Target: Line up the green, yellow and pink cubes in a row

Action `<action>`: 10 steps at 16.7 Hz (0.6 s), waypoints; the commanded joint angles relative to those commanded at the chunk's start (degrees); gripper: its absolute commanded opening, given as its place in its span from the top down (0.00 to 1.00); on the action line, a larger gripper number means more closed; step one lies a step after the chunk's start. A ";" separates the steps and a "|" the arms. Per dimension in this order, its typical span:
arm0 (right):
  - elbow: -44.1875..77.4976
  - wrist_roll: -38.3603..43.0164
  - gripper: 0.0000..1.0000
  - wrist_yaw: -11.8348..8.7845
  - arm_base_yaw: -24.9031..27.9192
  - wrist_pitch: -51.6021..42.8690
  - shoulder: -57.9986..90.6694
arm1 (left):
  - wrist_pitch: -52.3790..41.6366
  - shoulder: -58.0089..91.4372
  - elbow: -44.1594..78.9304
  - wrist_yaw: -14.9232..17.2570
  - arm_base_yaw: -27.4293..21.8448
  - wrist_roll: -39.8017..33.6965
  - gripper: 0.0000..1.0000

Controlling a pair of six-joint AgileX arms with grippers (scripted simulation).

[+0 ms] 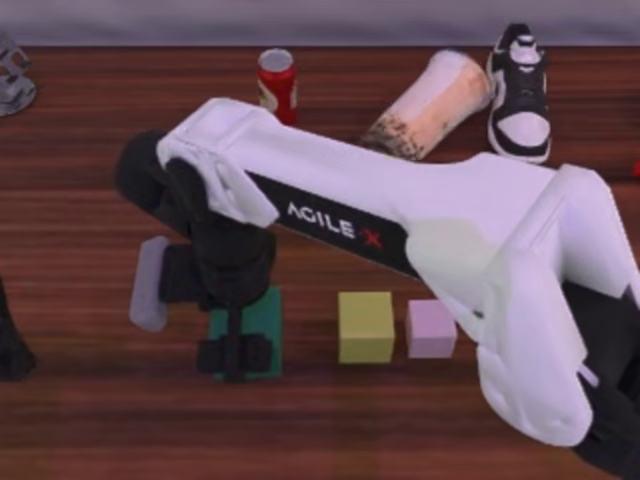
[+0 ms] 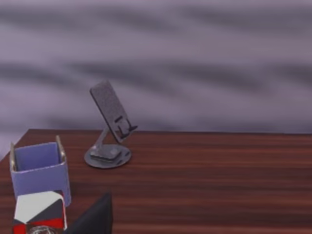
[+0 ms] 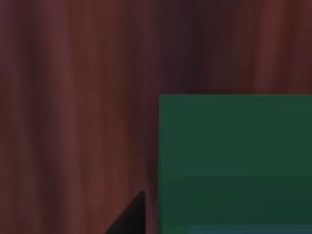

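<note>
Reaching across, right gripper sits over green cube — finger state unclear; yellow cube, pink cube already aligned.

My right arm has a chunky glossy white shell with a black stripe reading AGILE X, the X in red; wrist and gripper are matte black.

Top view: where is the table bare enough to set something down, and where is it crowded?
Bare wood runs along the near edge, below the green cube, yellow cube and pink cube, and left of the right gripper. The far edge is crowded: can, tipped cup, sneaker.
</note>
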 joint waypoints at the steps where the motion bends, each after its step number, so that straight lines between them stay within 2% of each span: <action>1: 0.00 0.00 0.00 0.00 0.00 0.00 0.00 | 0.00 0.00 0.00 0.00 0.00 0.00 0.00; 10: 0.16 -0.01 0.00 0.00 -0.13 -0.14 0.07 | 0.00 0.00 0.00 0.00 0.00 0.00 0.00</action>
